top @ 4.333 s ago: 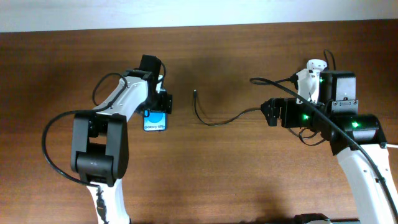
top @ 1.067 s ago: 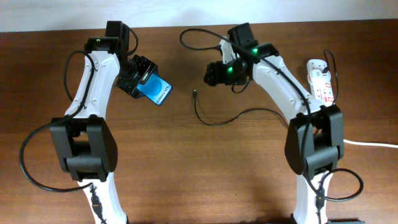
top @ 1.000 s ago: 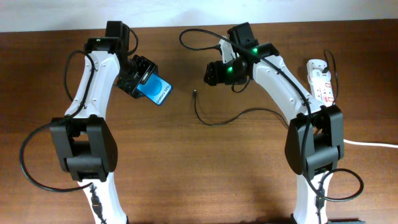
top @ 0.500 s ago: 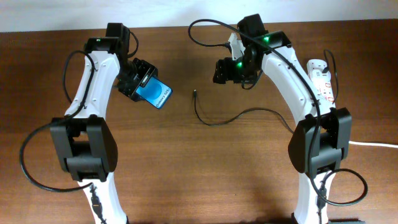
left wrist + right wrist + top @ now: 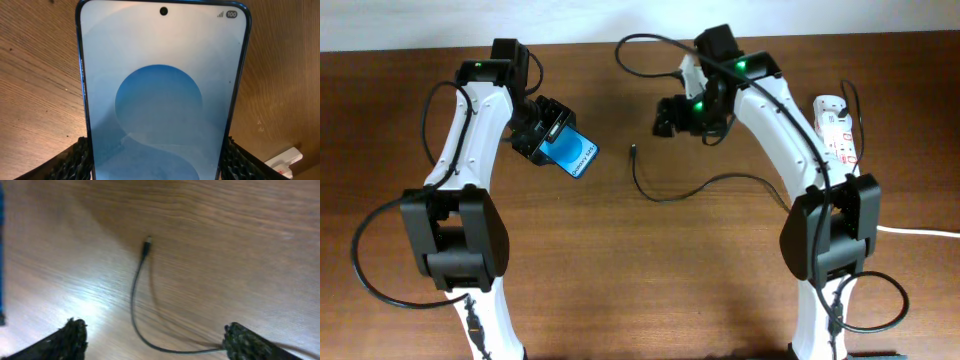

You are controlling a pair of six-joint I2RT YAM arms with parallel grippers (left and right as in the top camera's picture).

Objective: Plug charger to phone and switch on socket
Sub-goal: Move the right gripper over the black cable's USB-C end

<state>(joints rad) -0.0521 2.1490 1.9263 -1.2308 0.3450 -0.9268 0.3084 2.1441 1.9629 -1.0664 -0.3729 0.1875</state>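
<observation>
My left gripper (image 5: pixel 542 133) is shut on the phone (image 5: pixel 572 154) and holds it tilted above the table, left of centre. The phone's blue screen fills the left wrist view (image 5: pixel 162 100), with my fingers (image 5: pixel 155 162) on its two long edges. The charger (image 5: pixel 665 194) lies curved on the table, its plug tip (image 5: pixel 634 151) pointing to the far side. My right gripper (image 5: pixel 669 115) is open and empty, hovering just right of the tip. In the right wrist view the tip (image 5: pixel 147 242) and cable (image 5: pixel 134 302) lie between my spread fingers (image 5: pixel 157 335). The socket (image 5: pixel 836 128) lies at the far right.
The socket's thick white cord (image 5: pixel 920 231) runs off the right edge. My right arm's black cable loops above the table's far middle (image 5: pixel 645 55). A white object shows at the bottom right corner of the left wrist view (image 5: pixel 285 161).
The left gripper lifted the phone off the table and tilted it. The right arm swung from beside the socket to over the charger tip, shifting slightly left in the last half second.
</observation>
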